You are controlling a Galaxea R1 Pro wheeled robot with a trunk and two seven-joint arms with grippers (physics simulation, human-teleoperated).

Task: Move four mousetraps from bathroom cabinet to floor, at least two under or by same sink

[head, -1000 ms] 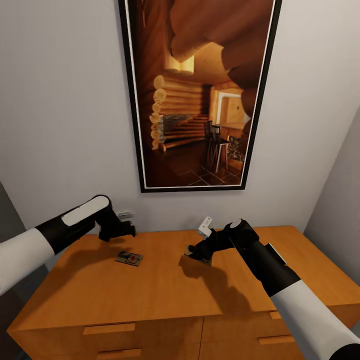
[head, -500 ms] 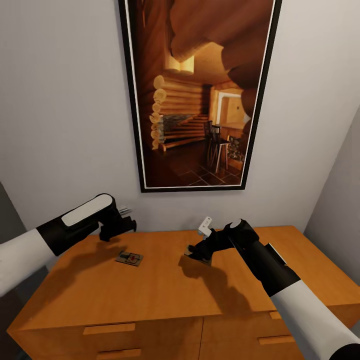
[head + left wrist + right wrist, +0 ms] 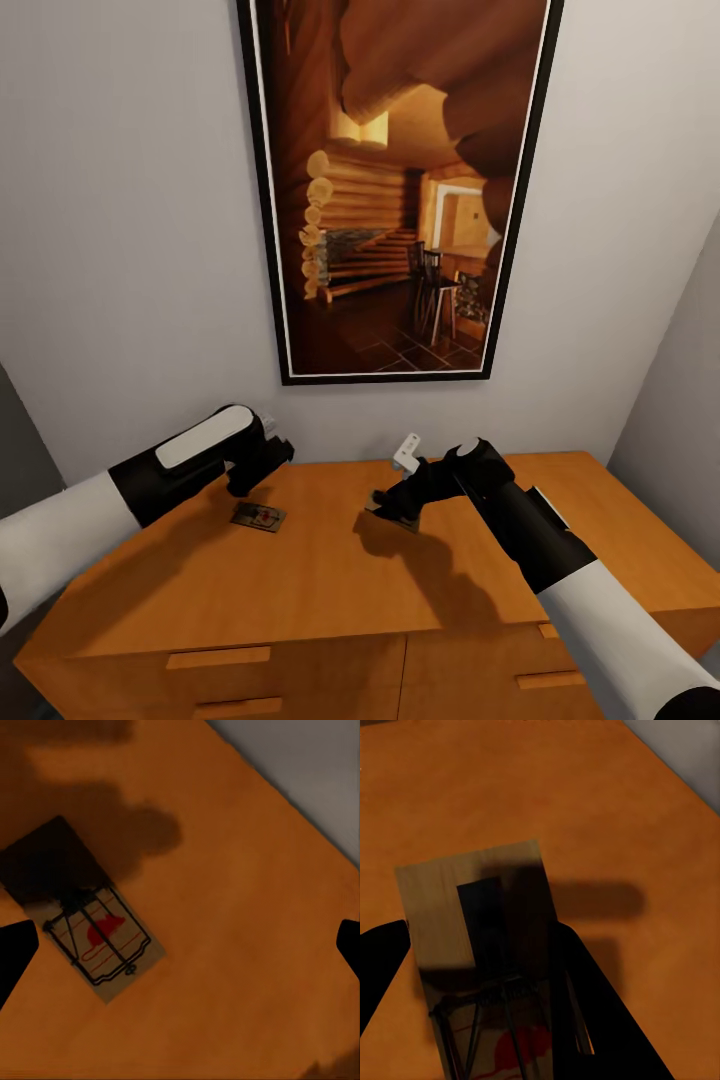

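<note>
Two mousetraps show on the flat top of the orange-brown cabinet [image 3: 300,590]. One mousetrap [image 3: 259,516] lies flat toward the back left. My left gripper [image 3: 255,478] hovers just above and behind it, open. In the left wrist view this mousetrap [image 3: 97,937] sits off to one side between the widely spread fingers [image 3: 15,956] of the left gripper [image 3: 180,949]. The second mousetrap [image 3: 385,510] is at the cabinet's middle, with my right gripper [image 3: 390,498] shut on it. In the right wrist view this mousetrap [image 3: 472,892] is held in the right gripper [image 3: 480,934], a dark finger on each long side.
A tall framed picture of a log cabin interior [image 3: 395,190] hangs on the white wall right behind the cabinet. Drawer fronts with slim bar handles [image 3: 218,657] face me. A grey wall [image 3: 680,400] closes in at the right.
My left arm has swung right and forward, bringing its open gripper closer over the left mousetrap. The right gripper has shifted slightly left with its mousetrap.
</note>
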